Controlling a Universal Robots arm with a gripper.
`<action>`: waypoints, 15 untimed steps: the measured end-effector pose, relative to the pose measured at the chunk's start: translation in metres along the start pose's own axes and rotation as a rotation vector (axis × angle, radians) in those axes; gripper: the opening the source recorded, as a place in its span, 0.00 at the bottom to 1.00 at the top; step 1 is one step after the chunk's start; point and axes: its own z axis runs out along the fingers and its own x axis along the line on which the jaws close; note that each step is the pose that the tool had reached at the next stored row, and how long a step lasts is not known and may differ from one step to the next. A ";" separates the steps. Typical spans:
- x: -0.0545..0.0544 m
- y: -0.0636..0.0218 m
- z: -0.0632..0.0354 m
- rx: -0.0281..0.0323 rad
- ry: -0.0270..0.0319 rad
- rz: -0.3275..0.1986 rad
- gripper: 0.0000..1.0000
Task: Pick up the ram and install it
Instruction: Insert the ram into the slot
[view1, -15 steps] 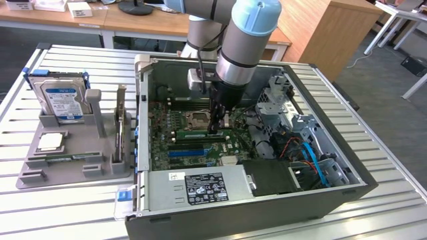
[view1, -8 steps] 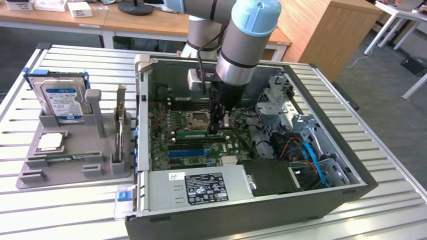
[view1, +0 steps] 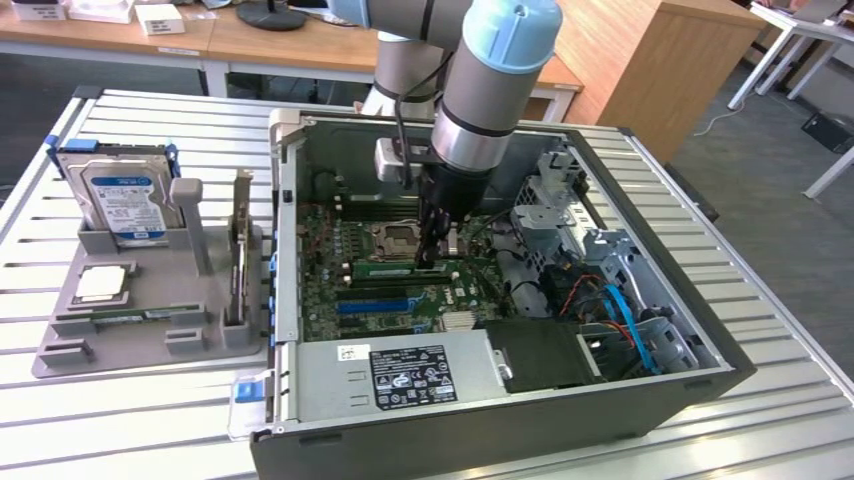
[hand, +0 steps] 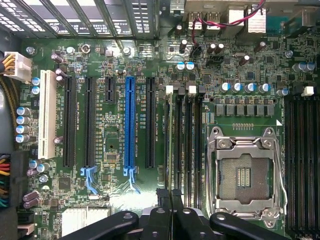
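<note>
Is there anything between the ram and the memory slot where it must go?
Nothing visible stands in the way. The gripper is shut on the ram, which stands on edge at the memory slots beside the CPU socket. No cable or card crosses that row of slots.

The ram (view1: 387, 268), a long, thin green stick, is held on edge and level between the closed fingers of the tool (view1: 430, 256), low inside the computer case (view1: 534, 425). It is lined up along the memory slot (hand: 168, 140) farthest from the processor socket (hand: 245, 172). Whether it is seated cannot be told.
</note>
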 end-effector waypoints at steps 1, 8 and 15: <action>0.000 0.0000 0.0002 0.0000 -0.0001 0.000 0.12; 0.000 0.0000 0.0005 0.0000 0.0000 -0.001 0.12; 0.000 0.0000 0.0006 0.0000 0.0001 -0.006 0.12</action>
